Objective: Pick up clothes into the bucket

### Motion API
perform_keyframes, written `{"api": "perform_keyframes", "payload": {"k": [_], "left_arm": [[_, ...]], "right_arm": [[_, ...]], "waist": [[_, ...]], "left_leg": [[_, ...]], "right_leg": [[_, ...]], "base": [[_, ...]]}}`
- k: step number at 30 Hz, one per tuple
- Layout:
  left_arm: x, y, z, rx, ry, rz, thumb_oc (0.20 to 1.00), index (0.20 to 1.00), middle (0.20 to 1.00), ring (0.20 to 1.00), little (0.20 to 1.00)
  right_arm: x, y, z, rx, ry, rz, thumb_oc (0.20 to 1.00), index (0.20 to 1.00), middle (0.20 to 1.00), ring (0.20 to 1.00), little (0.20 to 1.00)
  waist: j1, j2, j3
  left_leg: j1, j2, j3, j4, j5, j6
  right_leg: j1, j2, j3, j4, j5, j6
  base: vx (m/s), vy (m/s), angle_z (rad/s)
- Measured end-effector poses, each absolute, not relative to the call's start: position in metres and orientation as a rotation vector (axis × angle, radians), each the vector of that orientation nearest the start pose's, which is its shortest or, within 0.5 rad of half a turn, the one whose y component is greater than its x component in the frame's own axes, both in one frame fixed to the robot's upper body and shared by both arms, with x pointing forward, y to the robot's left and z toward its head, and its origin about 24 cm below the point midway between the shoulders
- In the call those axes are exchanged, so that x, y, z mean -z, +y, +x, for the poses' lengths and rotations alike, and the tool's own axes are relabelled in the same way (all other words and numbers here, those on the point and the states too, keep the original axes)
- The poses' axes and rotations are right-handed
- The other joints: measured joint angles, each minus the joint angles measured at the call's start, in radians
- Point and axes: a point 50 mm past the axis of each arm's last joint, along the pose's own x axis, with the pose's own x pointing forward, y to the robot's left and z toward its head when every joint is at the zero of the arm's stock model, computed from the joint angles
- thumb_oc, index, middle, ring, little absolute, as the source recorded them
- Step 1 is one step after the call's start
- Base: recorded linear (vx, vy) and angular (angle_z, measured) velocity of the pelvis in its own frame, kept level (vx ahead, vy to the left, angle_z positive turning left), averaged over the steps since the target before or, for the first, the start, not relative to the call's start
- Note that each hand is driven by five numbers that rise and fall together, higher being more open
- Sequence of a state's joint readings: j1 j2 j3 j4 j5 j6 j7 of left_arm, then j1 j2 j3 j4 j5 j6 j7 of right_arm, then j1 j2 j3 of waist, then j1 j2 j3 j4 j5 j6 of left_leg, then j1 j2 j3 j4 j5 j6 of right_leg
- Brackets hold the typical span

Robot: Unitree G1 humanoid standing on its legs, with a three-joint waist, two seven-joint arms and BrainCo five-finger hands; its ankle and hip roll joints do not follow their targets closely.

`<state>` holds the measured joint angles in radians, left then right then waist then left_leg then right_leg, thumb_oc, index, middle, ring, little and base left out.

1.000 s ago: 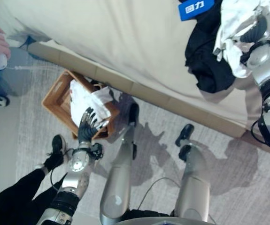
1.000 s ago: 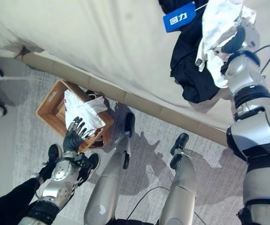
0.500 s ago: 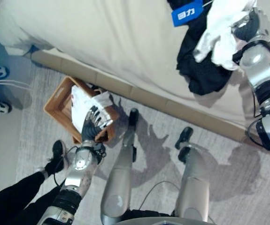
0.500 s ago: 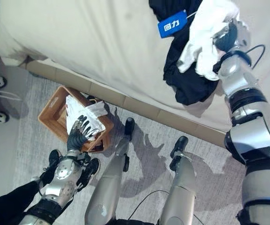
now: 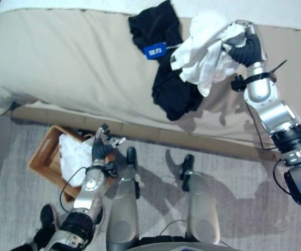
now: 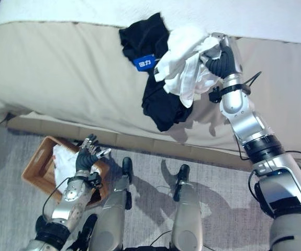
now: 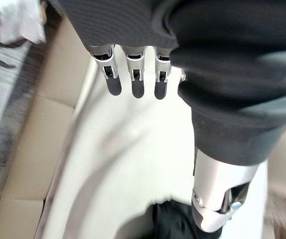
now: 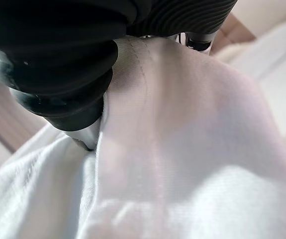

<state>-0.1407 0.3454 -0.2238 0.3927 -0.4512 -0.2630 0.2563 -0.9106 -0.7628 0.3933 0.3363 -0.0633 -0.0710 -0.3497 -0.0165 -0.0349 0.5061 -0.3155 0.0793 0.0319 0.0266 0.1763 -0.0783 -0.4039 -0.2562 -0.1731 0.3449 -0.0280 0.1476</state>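
White garment (image 5: 74,155) already in basket (image 5: 40,159). Right hand (image 5: 242,47) grips white cloth (image 5: 202,60) above bed (image 5: 77,68). Black garment (image 5: 163,78) left near bed's front edge. Left hand (image 5: 102,149) open over basket rim.

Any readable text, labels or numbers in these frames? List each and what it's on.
Blue tag on the black garment lying on the bed: white print, too small to read.
White garment in the right hand, and the basket: no print visible.
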Motion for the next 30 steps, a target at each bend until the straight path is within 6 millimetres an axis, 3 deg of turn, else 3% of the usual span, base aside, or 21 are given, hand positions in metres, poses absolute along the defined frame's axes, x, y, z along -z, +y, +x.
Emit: {"api": "perform_keyframes", "payload": {"k": [7,12,16,19,24,30], "left_arm": [[-0.025,0.209,0.279,-0.165,0.01,0.071,1.0,1.0,1.0,1.0,1.0],[-0.035,0.205,0.287,-0.14,-0.02,0.109,1.0,1.0,1.0,1.0,1.0],[-0.057,0.193,0.303,-0.1,-0.101,0.142,1.0,1.0,1.0,1.0,1.0],[-0.08,0.18,0.316,-0.059,-0.186,0.134,1.0,1.0,1.0,1.0,1.0],[-0.09,0.179,0.315,-0.018,-0.226,0.152,1.0,1.0,1.0,1.0,1.0],[-0.043,0.225,0.288,-0.153,-0.03,0.183,1.0,1.0,1.0,1.0,1.0]], "right_arm": [[-0.288,-0.159,0.345,0.028,-0.824,-0.864,0.2,0.2,0.2,0.2,0.2],[-0.276,-0.112,0.338,-0.202,-0.849,-0.84,0.2,0.2,0.2,0.2,0.2],[-0.262,-0.088,0.335,-0.322,-0.832,-0.816,0.2,0.2,0.2,0.2,0.2],[-0.244,-0.071,0.331,-0.419,-0.79,-0.769,0.2,0.2,0.2,0.2,0.2],[-0.197,-0.066,0.325,-0.551,-0.633,-0.717,0.2,0.2,0.2,0.2,0.2],[-0.139,-0.092,0.317,-0.626,-0.393,-0.738,0.2,0.2,0.2,0.2,0.2]], "waist": [[0.005,-0.033,-0.036],[-0.041,-0.083,-0.122],[-0.068,-0.084,-0.188],[-0.087,-0.084,-0.223],[-0.091,-0.076,-0.263],[-0.103,-0.038,-0.303]], "left_leg": [[0.109,0.027,0.049,0.0,-0.044,-0.012],[0.208,0.04,0.105,-0.023,-0.062,-0.018],[0.268,0.041,0.132,-0.053,-0.064,-0.019],[0.308,0.046,0.146,-0.066,-0.068,-0.025],[0.36,0.059,0.173,-0.093,-0.071,-0.028],[0.393,0.062,0.186,-0.113,-0.071,-0.028]], "right_leg": [[0.107,0.034,0.032,-0.077,0.016,0.007],[0.206,0.057,0.071,-0.173,0.057,0.005],[0.264,0.065,0.086,-0.231,0.08,0.01],[0.304,0.08,0.098,-0.266,0.092,0.016],[0.344,0.094,0.113,-0.3,0.099,0.016],[0.381,0.099,0.121,-0.343,0.11,0.014]], "base": [[0.11,0.005,-0.23],[0.09,0.009,-0.31],[0.06,-0.016,-0.19],[0.07,-0.011,-0.13],[0.05,-0.002,-0.16],[0.02,0.0,-0.06]]}}
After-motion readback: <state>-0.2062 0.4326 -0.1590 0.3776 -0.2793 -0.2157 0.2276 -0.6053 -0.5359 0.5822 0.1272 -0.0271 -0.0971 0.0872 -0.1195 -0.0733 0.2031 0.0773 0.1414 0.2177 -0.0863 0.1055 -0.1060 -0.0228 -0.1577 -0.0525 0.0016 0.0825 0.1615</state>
